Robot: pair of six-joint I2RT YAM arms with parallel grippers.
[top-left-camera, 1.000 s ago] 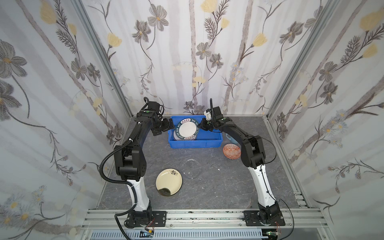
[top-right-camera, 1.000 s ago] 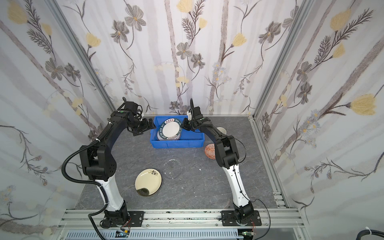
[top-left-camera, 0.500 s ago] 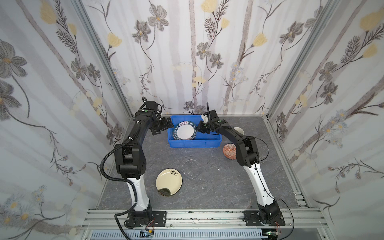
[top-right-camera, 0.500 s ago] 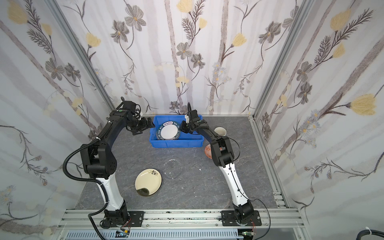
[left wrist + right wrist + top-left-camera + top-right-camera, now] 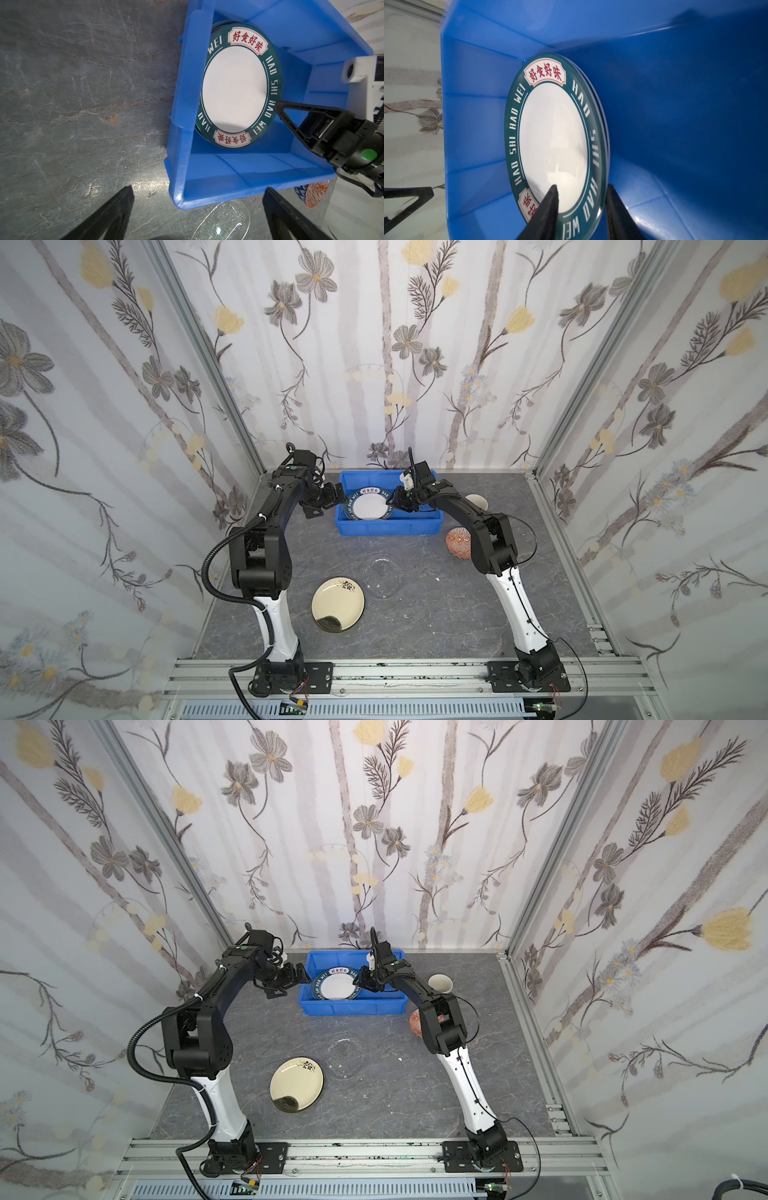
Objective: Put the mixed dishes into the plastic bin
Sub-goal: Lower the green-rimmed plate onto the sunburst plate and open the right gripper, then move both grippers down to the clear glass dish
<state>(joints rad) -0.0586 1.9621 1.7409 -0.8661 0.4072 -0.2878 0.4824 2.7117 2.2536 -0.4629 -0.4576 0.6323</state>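
- Right gripper [image 5: 582,187]: jaws parted, straddling the rim of the teal plate [image 5: 371,507]; not clamped.
- Teal plate: lies in the left half of the blue bin [image 5: 386,527], stacked on a lower plate [image 5: 605,128].
- Bin: centred at the back edge of the table [image 5: 436,614].
- Left gripper [image 5: 327,501]: jaws fully spread, holding nothing, just beside the bin's left end.
- Cream plate [image 5: 338,604], glass plate [image 5: 383,576], bowl [image 5: 457,542], mug [image 5: 477,501]: on the table, outside the bin.
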